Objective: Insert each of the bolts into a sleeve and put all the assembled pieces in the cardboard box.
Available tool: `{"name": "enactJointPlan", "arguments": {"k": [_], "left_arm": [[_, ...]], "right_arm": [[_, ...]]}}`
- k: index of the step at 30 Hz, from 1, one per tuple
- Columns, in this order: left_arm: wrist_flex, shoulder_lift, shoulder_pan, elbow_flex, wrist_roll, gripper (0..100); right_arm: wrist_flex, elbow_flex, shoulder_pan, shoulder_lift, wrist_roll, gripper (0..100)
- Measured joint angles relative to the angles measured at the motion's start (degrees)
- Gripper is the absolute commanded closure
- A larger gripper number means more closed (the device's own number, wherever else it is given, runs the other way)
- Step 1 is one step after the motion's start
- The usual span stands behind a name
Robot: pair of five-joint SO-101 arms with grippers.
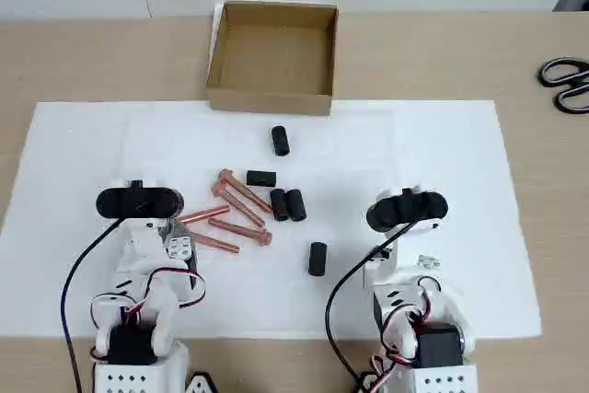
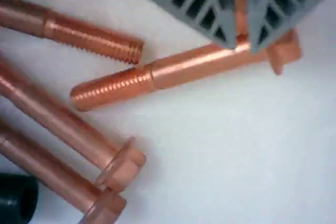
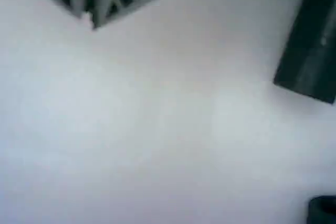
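Note:
Several copper bolts (image 1: 230,213) lie in a loose heap on the white paper, with black sleeves (image 1: 288,204) scattered around them. The cardboard box (image 1: 219,62) stands open at the far side. My left gripper (image 2: 240,43) hovers low over one bolt (image 2: 173,69), jaws almost together, tips at the shaft near its head and not gripping it. Two more bolt heads (image 2: 123,163) and a sleeve (image 2: 16,198) lie nearby. My right gripper (image 3: 89,18) is shut over bare paper, apart from a sleeve (image 3: 310,45).
The white paper sheet (image 1: 83,154) covers the middle of the wooden table. Scissors (image 1: 566,85) lie at the far right. One sleeve (image 1: 317,259) lies alone between the two arms; another (image 1: 280,141) sits close to the box.

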Motion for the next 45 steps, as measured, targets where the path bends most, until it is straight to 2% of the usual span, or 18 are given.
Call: {"name": "enactJointPlan", "arguments": {"k": [37,45], "left_arm": [[-0.70,0.00,-0.44,0.00,0.00,99],[7.30,0.00,-0.70,-13.98,0.00,99]], "right_arm": [[-0.88,0.62,0.00,0.00,0.00,99.5],[-1.23,0.62,-0.09,0.00,0.00,99.5]]}}
